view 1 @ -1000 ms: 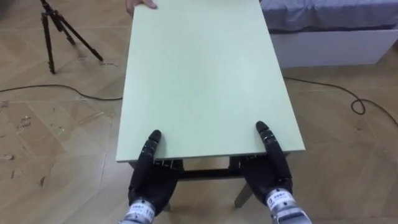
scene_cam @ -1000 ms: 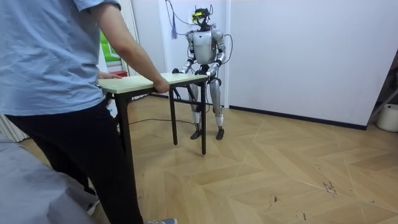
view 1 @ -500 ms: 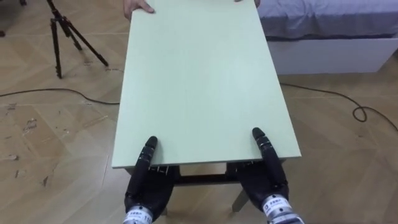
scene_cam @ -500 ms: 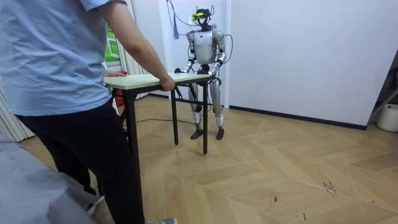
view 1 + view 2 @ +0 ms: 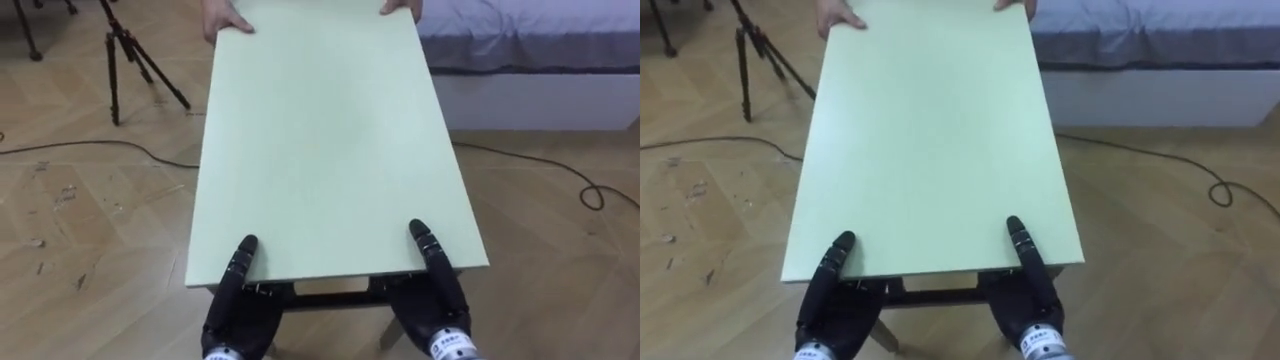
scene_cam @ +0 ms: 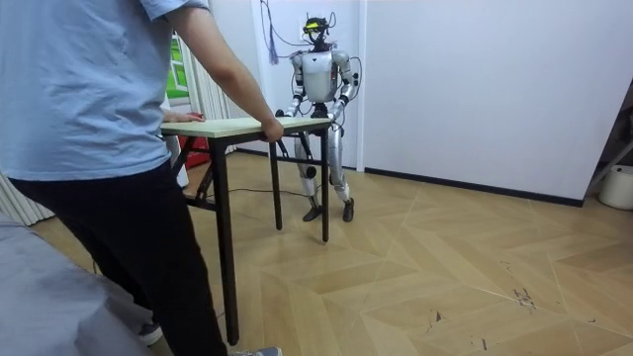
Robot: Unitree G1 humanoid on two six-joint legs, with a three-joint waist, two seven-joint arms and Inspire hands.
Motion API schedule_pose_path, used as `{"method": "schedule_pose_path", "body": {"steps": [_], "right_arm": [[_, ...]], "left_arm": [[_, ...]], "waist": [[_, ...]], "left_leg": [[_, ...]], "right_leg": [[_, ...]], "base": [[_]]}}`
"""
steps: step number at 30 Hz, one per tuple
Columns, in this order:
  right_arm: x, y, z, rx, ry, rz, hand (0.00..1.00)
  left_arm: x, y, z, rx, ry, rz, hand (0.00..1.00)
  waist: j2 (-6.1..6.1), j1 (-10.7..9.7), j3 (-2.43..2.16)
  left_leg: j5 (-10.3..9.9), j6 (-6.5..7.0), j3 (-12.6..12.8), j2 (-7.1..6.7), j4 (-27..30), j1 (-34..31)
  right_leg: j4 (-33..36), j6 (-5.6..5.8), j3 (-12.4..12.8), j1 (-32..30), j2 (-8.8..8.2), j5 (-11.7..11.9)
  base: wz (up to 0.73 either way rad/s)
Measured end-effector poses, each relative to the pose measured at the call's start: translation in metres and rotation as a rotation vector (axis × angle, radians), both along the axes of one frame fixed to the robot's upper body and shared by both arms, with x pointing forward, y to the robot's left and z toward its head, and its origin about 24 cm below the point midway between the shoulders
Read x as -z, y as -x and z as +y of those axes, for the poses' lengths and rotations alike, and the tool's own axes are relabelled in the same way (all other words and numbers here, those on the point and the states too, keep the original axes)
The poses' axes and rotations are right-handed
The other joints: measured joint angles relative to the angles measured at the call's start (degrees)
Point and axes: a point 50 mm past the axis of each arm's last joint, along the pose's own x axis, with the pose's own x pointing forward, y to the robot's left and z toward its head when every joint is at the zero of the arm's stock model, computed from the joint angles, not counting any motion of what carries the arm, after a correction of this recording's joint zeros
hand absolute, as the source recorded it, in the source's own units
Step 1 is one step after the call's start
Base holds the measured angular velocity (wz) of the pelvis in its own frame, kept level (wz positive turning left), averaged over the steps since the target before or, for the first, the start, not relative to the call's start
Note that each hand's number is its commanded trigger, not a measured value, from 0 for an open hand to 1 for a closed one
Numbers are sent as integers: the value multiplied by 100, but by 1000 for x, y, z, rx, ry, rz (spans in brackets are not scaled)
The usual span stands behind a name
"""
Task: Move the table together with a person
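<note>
Pinching the table (image 5: pixel 320 130) edge, left hand (image 5: pixel 240 305) and right hand (image 5: pixel 438 295) lay thumbs on top.

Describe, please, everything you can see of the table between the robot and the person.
The table has a rectangular, pale green top, bare and level, on dark legs. It lies lengthwise between the two over wood flooring. The robot's left hand and right hand meet its near edge by the corners; a person's hands grip the far corners.
</note>
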Motion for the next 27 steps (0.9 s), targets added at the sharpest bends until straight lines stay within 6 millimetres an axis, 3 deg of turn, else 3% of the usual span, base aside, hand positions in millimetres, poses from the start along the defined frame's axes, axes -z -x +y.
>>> {"method": "schedule_pose_path", "body": {"steps": [1,3,6,8,9,10,12,13,14,16,17,18,19,20,21,22,24,25,27], "right_arm": [[0,0,0,-1,0,-2,100],[-3,-4,-1,-4,6,-19,100],[-10,-15,-1,5,10,-64,100],[-14,-21,-2,9,12,-88,100],[-15,-22,-3,17,9,-92,100],[-15,-22,-3,18,7,-91,100],[-15,-21,-6,10,21,-93,100],[-15,-21,-7,8,24,-92,100],[-14,-21,-8,0,29,-88,100],[-14,-21,-10,-13,40,-87,100],[-14,-21,-12,-17,44,-84,100],[-11,-15,-15,-13,51,-65,100],[-9,-11,-16,-3,48,-54,100],[-7,-3,-18,15,36,-37,100],[-6,0,-18,25,21,-25,100],[-6,1,-18,26,20,-23,100],[-7,1,-16,25,18,-28,100],[-8,1,-15,24,18,-32,100],[-12,-5,-11,19,9,-57,100]], "left_arm": [[0,0,0,0,0,0,100],[-2,-3,0,1,2,-12,100],[-9,-17,-2,3,0,-55,100],[-13,-25,-2,1,-4,-80,100],[-15,-27,-2,4,-7,-85,100],[-15,-28,-3,4,-7,-84,100],[-13,-25,-5,11,1,-72,100],[-12,-23,-6,11,6,-67,100],[-11,-20,-7,9,17,-56,100],[-9,-18,-8,8,40,-42,100],[-8,-16,-8,8,46,-34,100],[-7,-14,-8,18,44,-18,100],[-6,-14,-9,30,41,-7,100],[-5,-12,-10,53,33,2,100],[-5,-11,-10,60,32,5,100],[-5,-11,-9,63,27,5,100],[-6,-12,-9,59,26,-2,100],[-7,-12,-9,57,24,-7,100],[-12,-16,-6,42,22,-31,100]], "waist": [[17,-6,10],[133,-139,60],[261,-303,76],[266,-316,74],[260,-339,69],[247,-350,69],[214,-473,66],[187,-484,54],[121,-473,19],[77,-485,14],[70,-500,20],[7,-581,24],[-42,-607,12],[-140,-601,-23],[-212,-565,-33],[-231,-556,-37],[-261,-277,-30],[-287,-228,-28],[-408,-107,-32]], "left_leg": [[-179,-28,-29,-18,-173,110],[-850,-59,-158,-77,-942,429],[-1432,43,-157,-185,-2080,611],[-1525,190,-159,-372,-2554,579],[-1526,341,-146,-463,-2738,519],[-1475,391,-127,-541,-2761,481],[-1258,582,-105,-877,-2805,386],[-1190,637,-54,-954,-2842,370],[-1056,745,42,-1115,-2917,304],[-859,926,161,-1231,-2958,167],[-772,1034,282,-1230,-2935,51],[-690,1095,527,-1199,-2934,49],[-649,1115,624,-1192,-2946,48],[-587,1171,782,-1176,-2984,25],[-474,1177,928,-1167,-3019,-10],[-423,1198,976,-1170,-3027,-28],[-265,1252,1161,-1173,-3037,-180],[-223,1260,1215,-1171,-3043,-236],[-21,1282,1364,-1169,-3028,-556]], "right_leg": [[10,-28,-66,-20,-3,17],[28,-61,-271,-167,-15,83],[29,-66,-446,-616,-101,321],[4,-52,-445,-906,-215,519],[-105,-13,-443,-978,-296,668],[-182,42,-425,-974,-338,751],[-437,160,-321,-960,-563,1126],[-498,201,-271,-960,-617,1239],[-698,338,-129,-964,-700,1494],[-1047,1097,52,-964,-804,1860],[-746,1386,171,-1073,-919,1853],[444,1193,327,-1286,-1156,1231],[1086,1147,367,-1344,-1301,893],[2261,1095,422,-1359,-1550,336],[3127,1165,576,-1219,-1710,7],[3415,1189,640,-1093,-1774,-91],[3991,1259,877,-366,-1947,-181],[3974,1282,942,-133,-1968,-183],[3267,1358,1039,680,-1977,-151]], "base": [[5],[18],[26],[4],[4],[11],[2],[-13],[-21],[-12],[36],[58],[78],[58],[37],[-5],[-41],[-42],[-24]]}}
